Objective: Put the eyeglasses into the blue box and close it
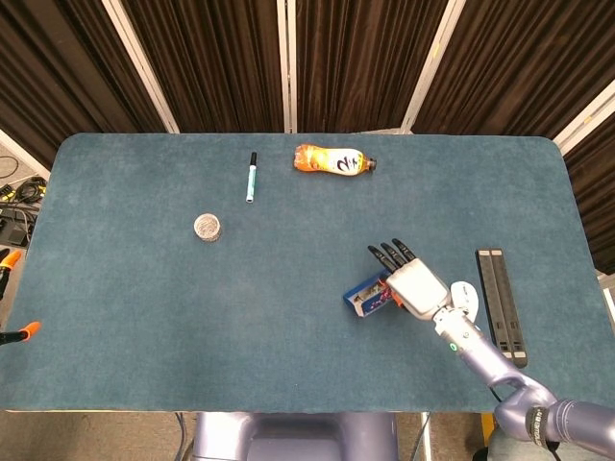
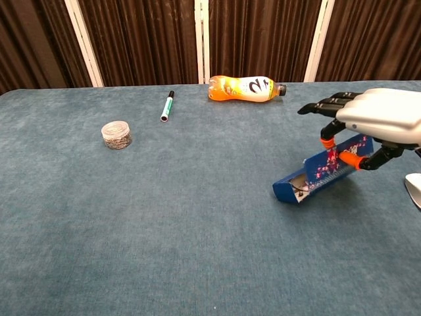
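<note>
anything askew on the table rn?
Yes: the blue box is tilted, one end lifted in the right hand, its low end apparently on the table and partly open. The orange bottle lies on its side.

Your head view looks steeply down from high above the near edge, taking in the whole table (image 1: 115,317) with dark curtains (image 1: 356,58) across the top of the frame. Your chest view sits low and closer, angled down across the tabletop toward those curtains, and crops the sides. Both share the orange bottle (image 1: 332,159) at upper centre, the marker (image 2: 168,105), the small round tin (image 2: 116,135) at left, and the right hand (image 2: 378,122) at right.
</note>
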Motion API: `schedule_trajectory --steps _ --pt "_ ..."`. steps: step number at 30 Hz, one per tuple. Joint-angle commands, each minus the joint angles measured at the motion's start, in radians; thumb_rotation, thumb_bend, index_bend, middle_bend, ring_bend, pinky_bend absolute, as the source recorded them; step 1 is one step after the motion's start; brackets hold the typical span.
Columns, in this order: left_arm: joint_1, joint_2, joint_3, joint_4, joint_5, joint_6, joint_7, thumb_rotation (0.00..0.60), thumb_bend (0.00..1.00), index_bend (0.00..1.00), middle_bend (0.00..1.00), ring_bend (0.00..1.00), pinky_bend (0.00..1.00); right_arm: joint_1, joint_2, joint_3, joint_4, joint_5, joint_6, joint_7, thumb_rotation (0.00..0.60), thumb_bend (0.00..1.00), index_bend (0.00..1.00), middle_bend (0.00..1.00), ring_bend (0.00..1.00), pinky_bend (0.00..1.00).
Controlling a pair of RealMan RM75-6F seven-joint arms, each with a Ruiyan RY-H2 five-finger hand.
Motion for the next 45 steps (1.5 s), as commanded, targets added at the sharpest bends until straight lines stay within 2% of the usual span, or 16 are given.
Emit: schedule_trajectory --steps 1,7,19,22,23,25,27,29,31,36,41,45 --pt "-0.002 -0.002 0.0 -0.001 -0.002 -0.003 0.004 0.6 0.0 0.0 0.0 0.0 0.0 0.021 -0.011 0.004 -0.009 0.004 -0.04 -0.064 0.6 0.5 0.63 0.0 0.0 0.0" --pt "-0.005 -0.004 -0.002 0.0 -0.012 -0.009 0.009 0.6 0.0 0.0 0.0 0.0 0.0 0.053 -0.072 0.018 0.033 0.033 -0.093 -0.192 0.6 0.5 0.63 0.0 0.0 0.0" --pt "-0.004 0.0 -0.002 0.006 -0.016 -0.012 -0.004 0.6 0.0 0.0 0.0 0.0 0.0 0.059 -0.098 0.026 0.033 0.077 -0.123 -0.239 0.6 0.5 0.62 0.0 0.0 0.0" --pt "-0.004 0.001 -0.001 0.005 -0.014 -0.011 -0.004 0.6 0.0 0.0 0.0 0.0 0.0 0.057 -0.102 0.025 0.039 0.084 -0.125 -0.242 0.6 0.5 0.53 0.0 0.0 0.0" --pt "-0.004 0.0 0.0 0.004 -0.014 -0.011 -0.002 0.6 0.0 0.0 0.0 0.0 0.0 0.056 -0.103 0.025 0.04 0.087 -0.125 -0.242 0.6 0.48 0.44 0.0 0.0 0.0" --pt "-0.004 -0.001 0.0 0.004 -0.014 -0.011 0.001 0.6 0.0 0.0 0.0 0.0 0.0 0.052 -0.106 0.028 0.038 0.093 -0.117 -0.24 0.6 0.4 0.26 0.0 0.0 0.0" --pt "-0.005 -0.002 0.0 0.005 -0.016 -0.011 0.003 0.6 0.0 0.0 0.0 0.0 0.0 0.047 -0.107 0.031 0.036 0.093 -0.104 -0.243 0.6 0.25 0.1 0.0 0.0 0.0" --pt "-0.005 -0.003 -0.001 0.005 -0.018 -0.012 0.004 0.6 0.0 0.0 0.0 0.0 0.0 0.04 -0.108 0.038 0.029 0.085 -0.076 -0.24 0.6 0.14 0.04 0.0 0.0 0.0" --pt "-0.004 -0.005 -0.002 0.007 -0.02 -0.007 0.011 0.6 0.0 0.0 0.0 0.0 0.0 0.032 -0.099 0.046 0.008 0.073 -0.047 -0.221 0.6 0.06 0.02 0.0 0.0 0.0" --pt "-0.001 -0.003 -0.003 0.001 -0.015 0.005 0.012 0.6 0.0 0.0 0.0 0.0 0.0 0.012 -0.031 0.048 -0.087 0.08 -0.032 -0.17 0.6 0.04 0.01 0.0 0.0 0.0" --pt "-0.001 -0.002 -0.002 0.001 -0.014 0.001 0.01 0.6 0.0 0.0 0.0 0.0 0.0 0.015 0.059 0.017 -0.158 0.126 -0.12 -0.152 0.6 0.04 0.0 0.0 0.0 0.0" --pt "0.0 -0.005 0.0 -0.001 -0.01 0.007 0.019 0.6 0.0 0.0 0.0 0.0 0.0 0.023 0.064 0.01 -0.146 0.145 -0.159 -0.133 0.6 0.05 0.0 0.0 0.0 0.0"
